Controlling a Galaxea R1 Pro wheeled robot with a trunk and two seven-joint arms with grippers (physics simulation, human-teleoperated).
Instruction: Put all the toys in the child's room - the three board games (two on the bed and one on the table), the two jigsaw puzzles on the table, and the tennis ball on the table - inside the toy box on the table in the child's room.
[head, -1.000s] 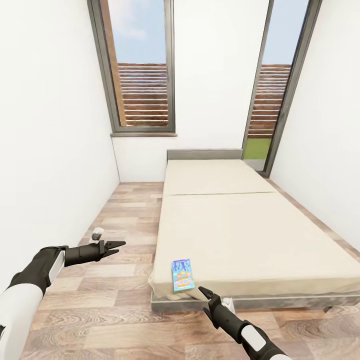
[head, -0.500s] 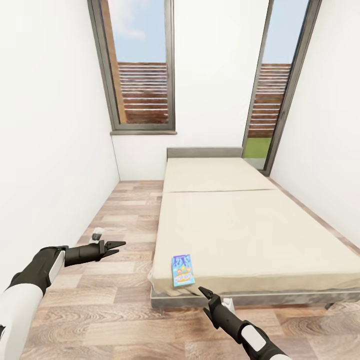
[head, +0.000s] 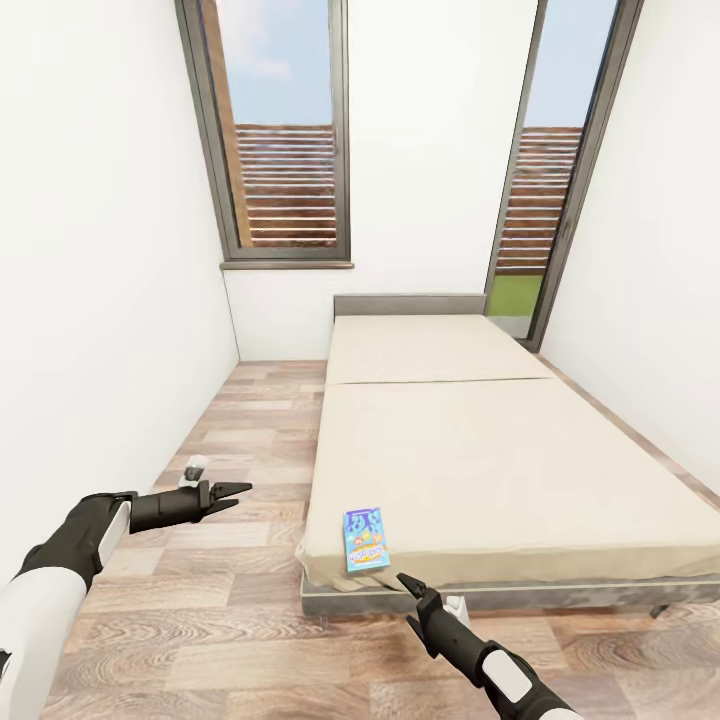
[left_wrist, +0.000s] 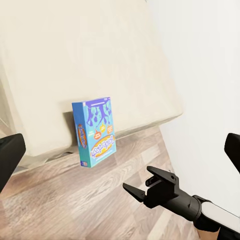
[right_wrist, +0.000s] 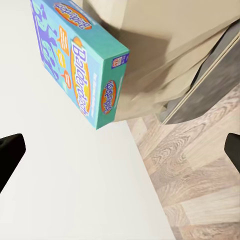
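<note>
One board game (head: 365, 540), a blue box with purple and white lettering, lies flat at the near left corner of the cream bed (head: 480, 450). My right gripper (head: 405, 596) hovers open just in front of and below that corner, a short way from the box. My left gripper (head: 240, 494) is open over the wooden floor to the left of the bed. In the left wrist view the board game (left_wrist: 96, 131) sits at the mattress edge, with the right gripper (left_wrist: 148, 183) near it. The right wrist view has the board game (right_wrist: 75, 60) close up at the top left, beyond its spread fingers (right_wrist: 10, 152).
A strip of wooden floor (head: 240, 440) runs between the white left wall (head: 100, 300) and the bed. A window (head: 285, 140) and a tall glass door (head: 545, 180) are on the far wall. The bed frame's grey edge (head: 520, 597) lies across my front.
The whole head view has shifted slightly, so the bed and board game sit a little higher in the picture. Both arms keep their poses and both grippers stay open.
</note>
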